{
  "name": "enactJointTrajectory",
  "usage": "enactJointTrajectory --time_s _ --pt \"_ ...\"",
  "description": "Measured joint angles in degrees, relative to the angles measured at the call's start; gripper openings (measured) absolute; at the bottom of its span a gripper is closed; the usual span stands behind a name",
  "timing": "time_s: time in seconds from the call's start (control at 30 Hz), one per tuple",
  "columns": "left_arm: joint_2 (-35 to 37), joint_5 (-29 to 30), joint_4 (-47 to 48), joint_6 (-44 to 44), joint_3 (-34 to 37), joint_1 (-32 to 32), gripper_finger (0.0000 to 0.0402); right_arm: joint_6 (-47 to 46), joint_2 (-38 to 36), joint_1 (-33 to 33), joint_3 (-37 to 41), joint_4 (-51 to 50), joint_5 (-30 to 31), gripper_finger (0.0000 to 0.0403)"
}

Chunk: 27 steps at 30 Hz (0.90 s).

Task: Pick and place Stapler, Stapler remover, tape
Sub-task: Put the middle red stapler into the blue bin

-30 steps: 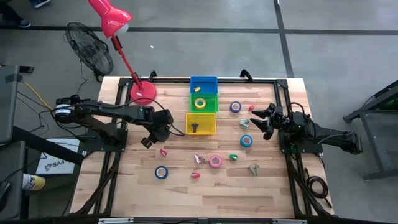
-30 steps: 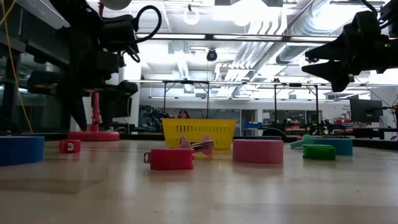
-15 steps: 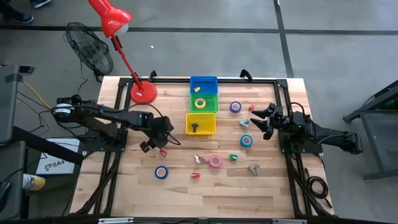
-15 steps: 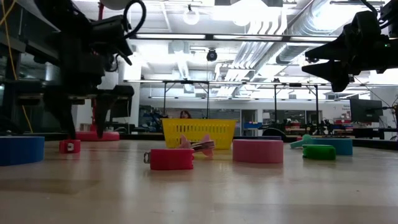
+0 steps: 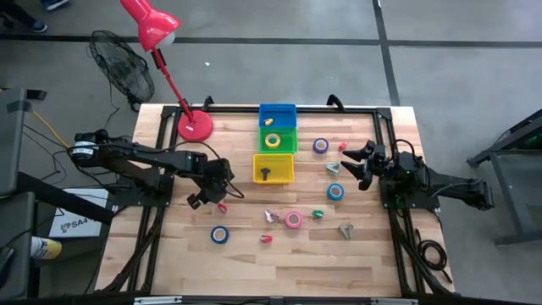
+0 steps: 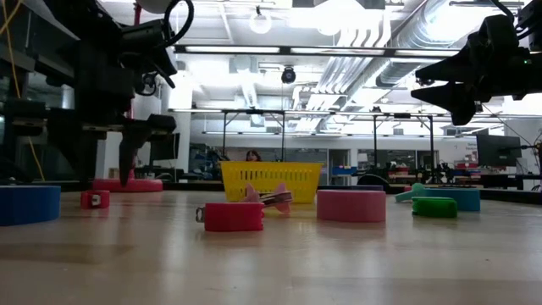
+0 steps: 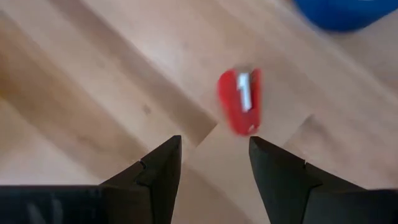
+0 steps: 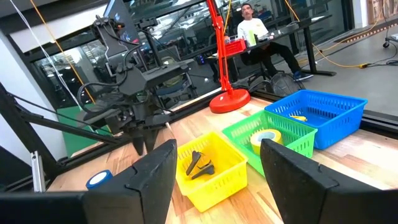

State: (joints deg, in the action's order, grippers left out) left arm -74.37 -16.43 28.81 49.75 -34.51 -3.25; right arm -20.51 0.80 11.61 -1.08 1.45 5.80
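Note:
My left gripper (image 5: 209, 199) hangs open, fingers pointing down, just above the table. A small red stapler-like piece (image 7: 239, 101) lies flat just ahead of its fingertips (image 7: 214, 162); in the low view it (image 6: 95, 199) sits below the gripper (image 6: 103, 169). No finger touches it. A blue tape roll (image 5: 219, 235) lies nearer the near edge, a pink roll (image 5: 293, 219) mid-table, another blue roll (image 5: 336, 191) and a purple roll (image 5: 320, 146) to the right. My right gripper (image 5: 359, 163) waits open above the right side (image 8: 217, 186).
Blue (image 5: 277, 114), green (image 5: 278, 138) and yellow (image 5: 273, 168) baskets stand in a row at the far middle; the green one holds a yellow tape roll. A red lamp base (image 5: 194, 125) is far left. Small red, green, grey and teal pieces lie scattered mid-table.
My left gripper has moved from beside the yellow basket toward the near-left and come down over the small red piece, staying open. The right arm and the things on the table have kept still.

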Motion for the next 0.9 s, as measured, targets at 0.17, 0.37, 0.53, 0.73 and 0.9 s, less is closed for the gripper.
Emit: enactJointTrajectory --time_s 0.17,0.37,0.53,0.73,0.9 --pt "0.02 -1.35 0.05 -1.12 -0.01 2.31 0.0184 0.0 0.0 0.0 0.0 0.0 0.02 0.0222" --pt "-0.27 -0.77 -0.22 -0.89 -0.01 2.56 0.0184 0.0 0.0 -0.02 -0.01 0.0 0.0 0.0222" --pt "-1.76 -0.82 -0.76 -0.77 -0.01 2.56 0.0184 0.01 0.0 -0.01 0.0 0.0 0.0 0.0222" --pt "-2.45 -1.35 -2.45 -2.16 -0.01 2.6 0.0184 0.0 -0.02 0.0 0.0 0.0 0.0 0.0222" --pt "-3.75 -2.01 -2.6 -3.73 -0.01 3.4 0.0184 0.0 -0.01 0.0 0.0 0.0 0.0 0.0223"
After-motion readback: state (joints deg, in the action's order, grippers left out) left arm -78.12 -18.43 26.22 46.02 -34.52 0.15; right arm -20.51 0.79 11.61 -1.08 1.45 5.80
